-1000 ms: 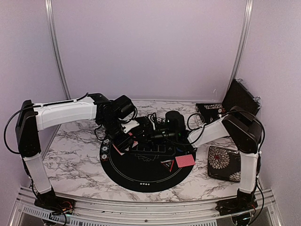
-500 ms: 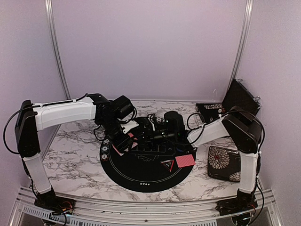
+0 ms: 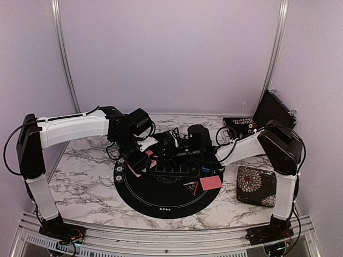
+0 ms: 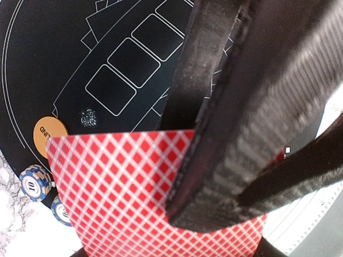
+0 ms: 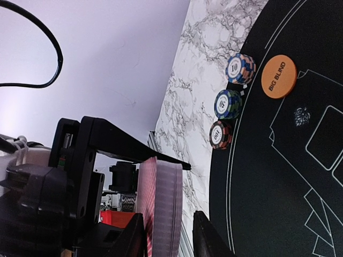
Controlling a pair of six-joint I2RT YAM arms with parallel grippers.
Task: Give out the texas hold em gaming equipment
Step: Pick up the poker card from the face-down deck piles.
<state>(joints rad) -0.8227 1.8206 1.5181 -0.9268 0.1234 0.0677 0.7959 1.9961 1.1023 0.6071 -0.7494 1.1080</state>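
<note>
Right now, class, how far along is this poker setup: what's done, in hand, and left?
Done: three chip stacks and the BIG BLIND button sit at the mat's edge; one dealt card lies beside the triangle marker. In hand: the left claw pinches the red-backed deck; the right claw's fingers are at it. Left: probably dealing more cards.

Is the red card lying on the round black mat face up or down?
Face down: the red-backed playing card shows only its red back.

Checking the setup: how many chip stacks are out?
3: blue-orange stack nearest the orange button, green stack in the middle, red stack last, along the mat edge. Arms may hide more.
</note>
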